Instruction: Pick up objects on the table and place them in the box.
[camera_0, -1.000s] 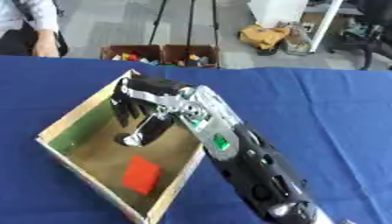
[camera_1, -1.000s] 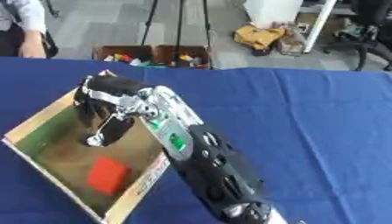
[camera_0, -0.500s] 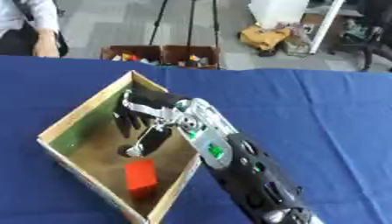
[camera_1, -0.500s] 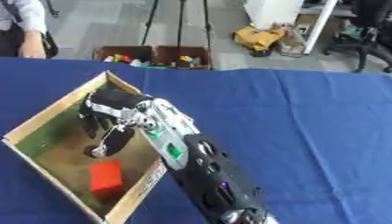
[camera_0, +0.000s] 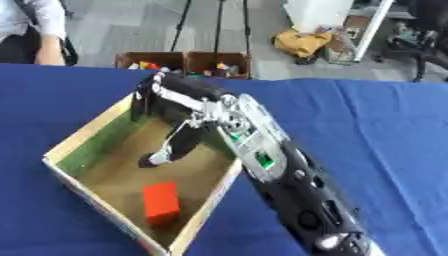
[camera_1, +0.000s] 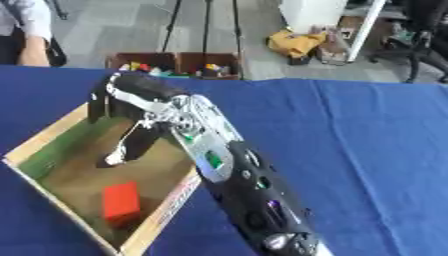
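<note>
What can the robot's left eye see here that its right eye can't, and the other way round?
Left eye only: a broad strip of blue table left of the box. In the right eye that corner nearly meets the picture's edge.
Right eye only: slightly more table to the right of the arm.
Both: the right hand reaching into the box, and the red block lying inside.

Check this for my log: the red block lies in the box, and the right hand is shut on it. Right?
Not quite. The red block does lie in the box, but the right hand is open above the box floor, apart from the block, as the left eye view shows.
</note>
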